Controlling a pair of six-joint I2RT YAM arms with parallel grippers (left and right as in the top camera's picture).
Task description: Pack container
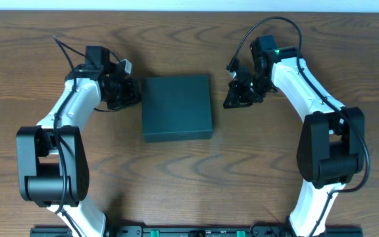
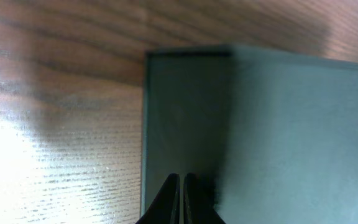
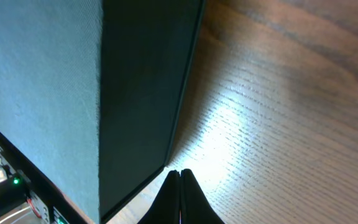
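The container (image 1: 176,106) lies closed at the middle of the table (image 1: 189,171), between both grippers. The left gripper (image 1: 134,92) is just beside its left wall, fingers pressed together on nothing. The right gripper (image 1: 230,99) is near its right wall, apart from it, likewise closed and empty.

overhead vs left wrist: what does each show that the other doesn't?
Overhead only: the whole container, closed, and the right claw just off its right edge. Left wrist only: the left claw up close, fingertips pressed together with nothing between them, right by the container's side wall and corner edge; contact can't be told. Both: the teal container on the wooden table, with the left claw beside it.
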